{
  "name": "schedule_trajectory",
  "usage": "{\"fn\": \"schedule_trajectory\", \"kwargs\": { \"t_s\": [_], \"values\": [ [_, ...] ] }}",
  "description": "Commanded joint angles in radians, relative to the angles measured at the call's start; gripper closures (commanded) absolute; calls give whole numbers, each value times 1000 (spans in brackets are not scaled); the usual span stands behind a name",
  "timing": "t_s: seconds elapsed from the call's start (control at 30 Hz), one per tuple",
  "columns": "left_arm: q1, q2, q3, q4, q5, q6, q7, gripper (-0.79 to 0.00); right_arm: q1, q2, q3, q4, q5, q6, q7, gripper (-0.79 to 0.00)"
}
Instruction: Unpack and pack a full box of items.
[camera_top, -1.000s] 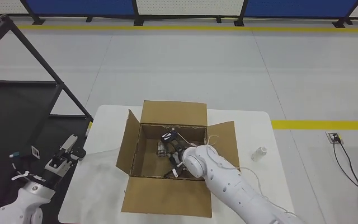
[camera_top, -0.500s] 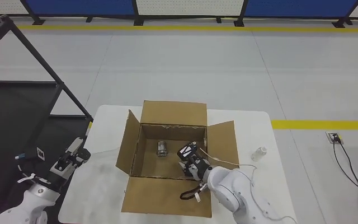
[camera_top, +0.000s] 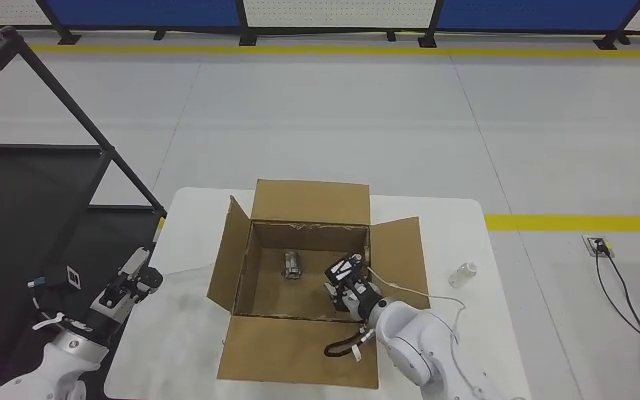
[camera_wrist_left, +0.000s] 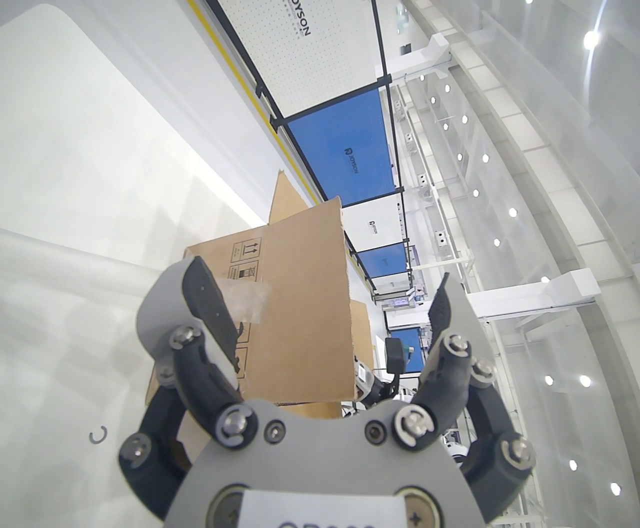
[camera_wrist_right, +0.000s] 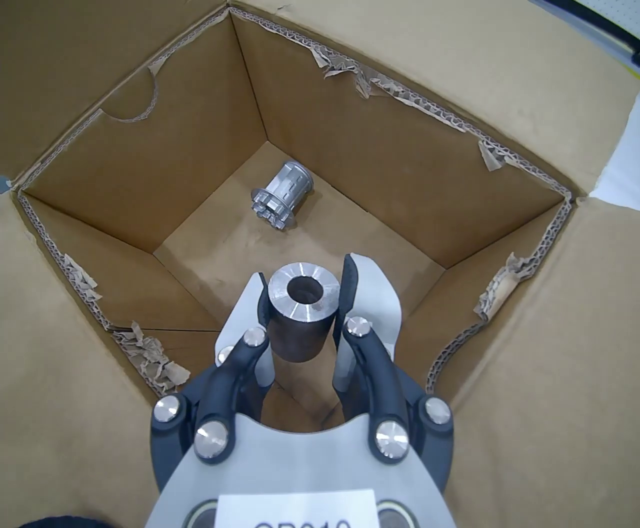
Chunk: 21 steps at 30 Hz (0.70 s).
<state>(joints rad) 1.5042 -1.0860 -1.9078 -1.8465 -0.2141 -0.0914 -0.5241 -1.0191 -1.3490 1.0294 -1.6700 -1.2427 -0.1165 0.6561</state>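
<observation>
An open cardboard box (camera_top: 309, 202) stands in the middle of the white table (camera_top: 190, 230). My right gripper (camera_wrist_right: 302, 292) is shut on a hollow metal cylinder (camera_wrist_right: 301, 312), held above the box's inside near its right wall; in the top view the right gripper (camera_top: 345, 278) sits over the box. On the box floor lies a ribbed metal hub part (camera_wrist_right: 281, 195), also seen as the small grey hub part (camera_top: 290, 264) from above. My left gripper (camera_wrist_left: 320, 300) is open and holds nothing, off the table's left side, facing the box (camera_wrist_left: 295, 310).
A small clear bottle (camera_top: 462, 273) lies on the table right of the box. The box flaps (camera_top: 400, 258) are folded outward. A black frame (camera_top: 60, 110) stands to the left of the table.
The right arm has pulled back from deep in the box toward its right front, lifting the metal cylinder. The left arm shifted slightly.
</observation>
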Motion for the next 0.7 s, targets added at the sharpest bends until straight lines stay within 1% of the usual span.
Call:
{"fn": "schedule_trajectory", "kwargs": {
  "t_s": [0.0, 0.07, 0.13, 0.23, 0.33, 0.43, 0.53, 0.67],
  "values": [
    [0, 0, 0, 0, 0, 0, 0, -785, -7, -1, 1, 8, 8, -3, -17, 0],
    [2, 0, 4, -3, -1, 1, 3, -785, -9, 0, 9, 4, 16, -15, -53, 0],
    [4, 0, 7, -10, -2, 2, 1, -785, -32, 5, 27, -29, 10, -40, -108, 0],
    [6, -1, 13, -15, 0, 2, 8, -785, -105, 19, 69, -114, -39, -83, -220, 0],
    [6, -1, 26, -22, 11, 0, 8, -785, -213, 35, 127, -211, -101, -92, -347, 0],
    [5, -1, 38, -29, 20, -4, 9, -785, -343, 48, 190, -303, -143, -75, -495, 0],
    [3, -1, 50, -36, 25, -9, 6, -785, -477, 60, 272, -370, -150, -50, -663, 0],
    [-3, -1, 65, -44, 42, -15, 4, -785, -642, 67, 383, -423, -113, 1, -878, 0]
  ]
}}
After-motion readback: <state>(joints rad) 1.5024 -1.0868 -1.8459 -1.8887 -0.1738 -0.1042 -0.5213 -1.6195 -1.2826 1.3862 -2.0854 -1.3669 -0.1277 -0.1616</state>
